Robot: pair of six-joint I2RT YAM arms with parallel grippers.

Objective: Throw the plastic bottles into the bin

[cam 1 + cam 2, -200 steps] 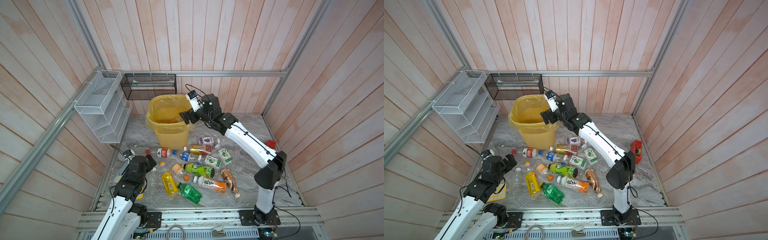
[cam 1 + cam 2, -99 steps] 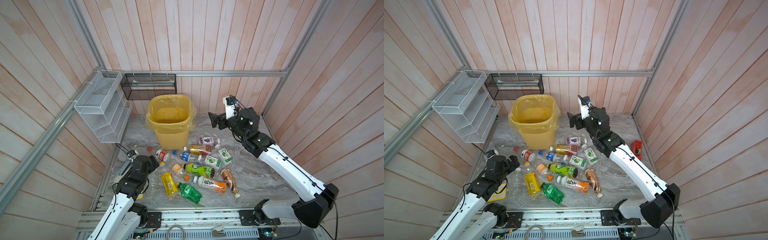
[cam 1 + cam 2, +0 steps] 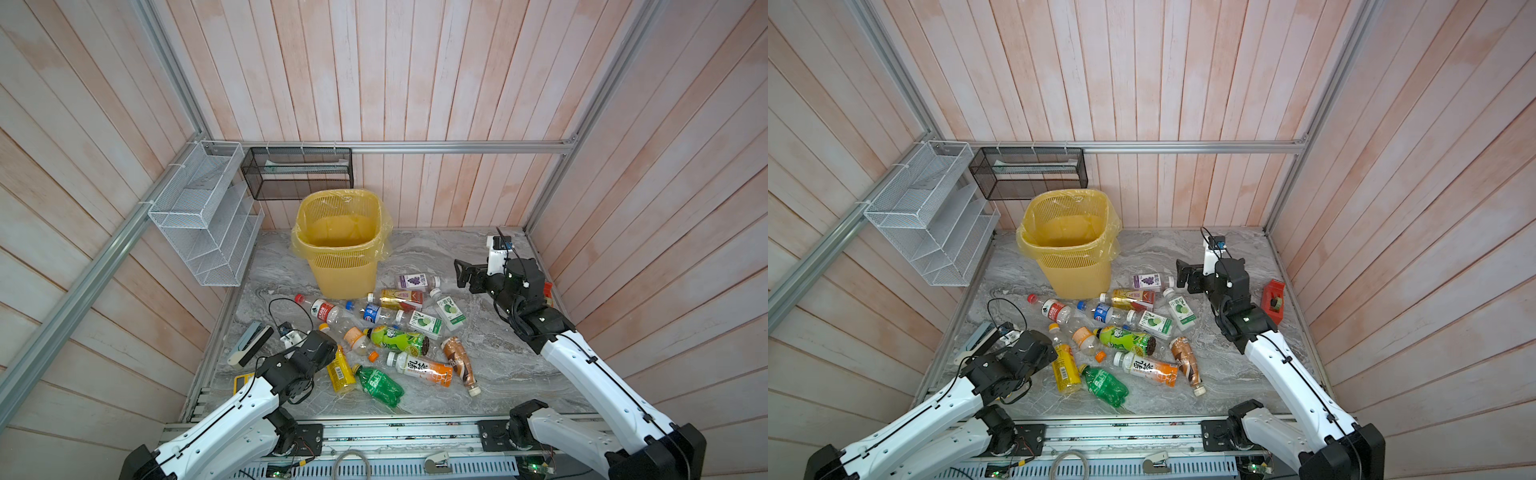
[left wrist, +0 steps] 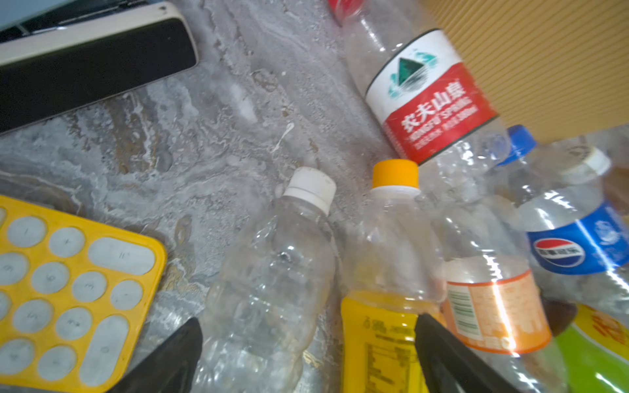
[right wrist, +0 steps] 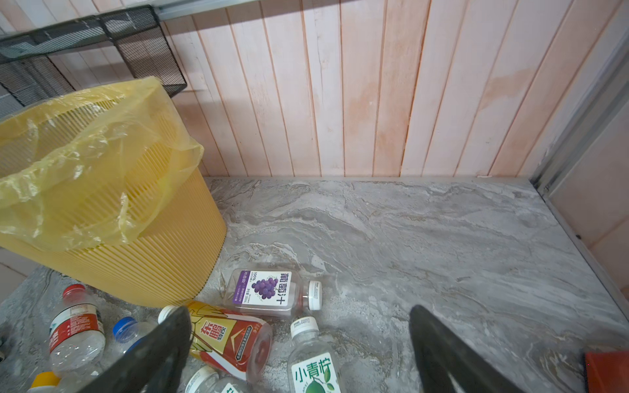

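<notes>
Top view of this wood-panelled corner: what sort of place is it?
Probably a robot test booth, not a home: two white robot arms bolted to a front rail, an aluminium frame on plank walls, plastic bottles strewn beside a yellow bin.

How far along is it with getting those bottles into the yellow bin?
Done: unclear; the bin shows no bottle plainly. In hand: nothing held; the open left gripper hangs over a clear white-capped bottle, the right gripper is open, empty. Left: about a dozen bottles on the floor.
</notes>
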